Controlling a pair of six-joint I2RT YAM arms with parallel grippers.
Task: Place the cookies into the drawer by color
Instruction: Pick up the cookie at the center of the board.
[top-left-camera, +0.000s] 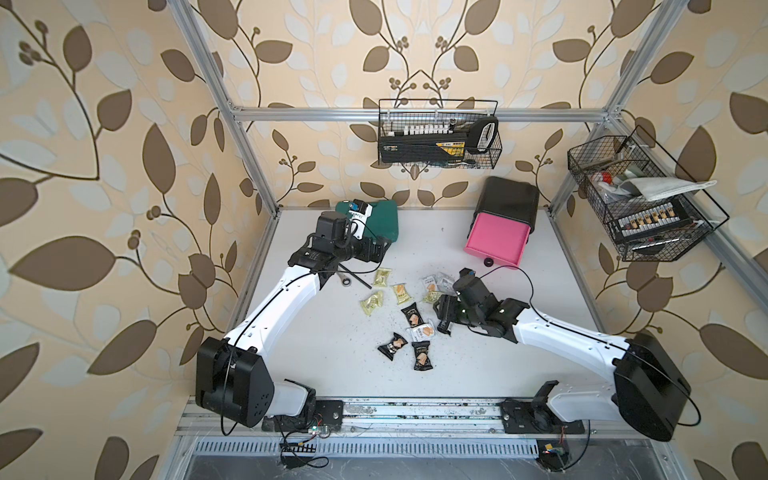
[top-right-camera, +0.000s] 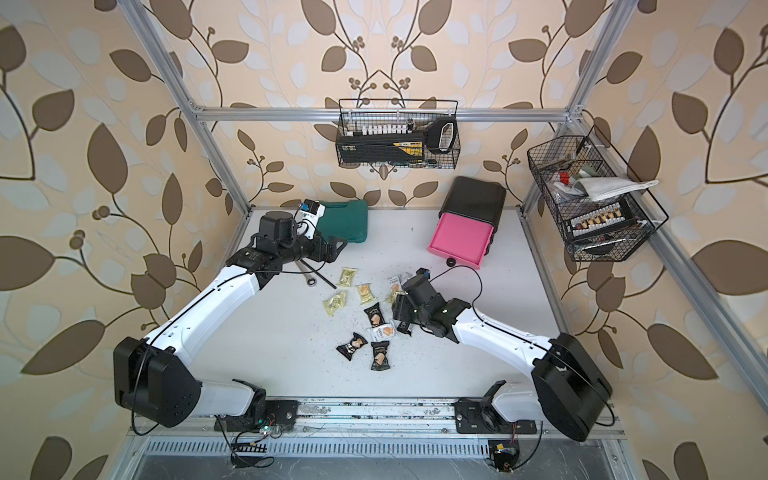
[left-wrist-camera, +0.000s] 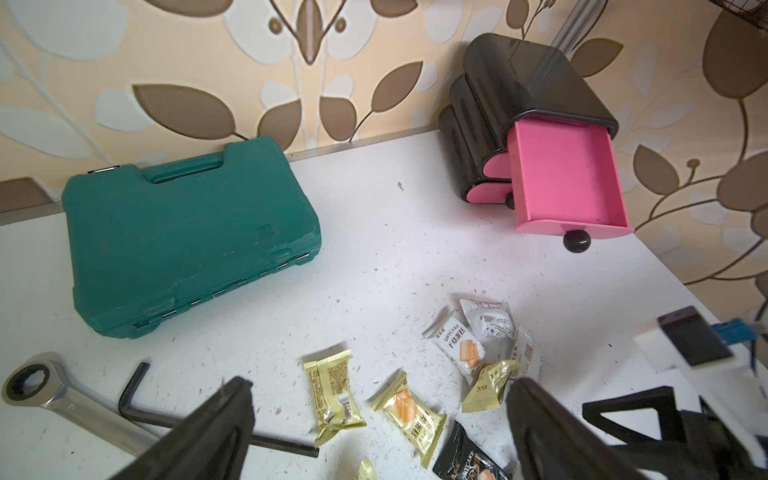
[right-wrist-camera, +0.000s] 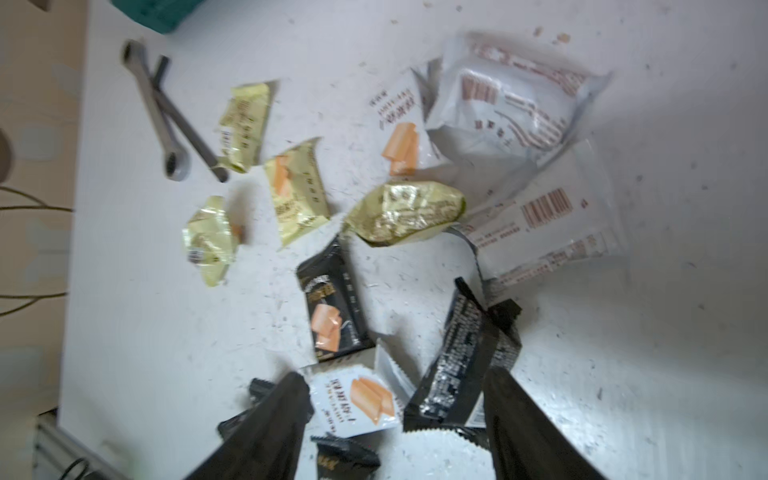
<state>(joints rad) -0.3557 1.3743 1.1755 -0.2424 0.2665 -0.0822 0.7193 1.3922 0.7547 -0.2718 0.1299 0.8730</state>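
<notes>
White tabletop (top-left-camera: 311, 353) holds four yellow-green, four black and about four white crinkly cookie packets (top-left-camera: 400, 293), some reading DRYCAKE, near the black cabinet's pulled-out pink drawer (top-left-camera: 494, 237). Left gripper (left-wrist-camera: 380, 386) gapes; right gripper (right-wrist-camera: 395, 378) gapes astride a black packet (right-wrist-camera: 465, 357).

The table (top-left-camera: 316, 374) carries the tool case (top-left-camera: 384, 224) at its back left, against the wall. The drawer cabinet (top-left-camera: 509, 199) stands at the back right, with its top drawer (top-left-camera: 496, 239) standing out toward the front. The cookies (top-left-camera: 410, 316) lie scattered mid-table, in front of both. Just left of them, before the tool case, are the wrench (left-wrist-camera: 50, 390) and the hex key (left-wrist-camera: 132, 384); whether either lies on top of the other is hard to tell. A back basket (top-left-camera: 436, 137) hangs on the rear rail and a side basket (top-left-camera: 640, 199) on the right rail, both above the table.
</notes>
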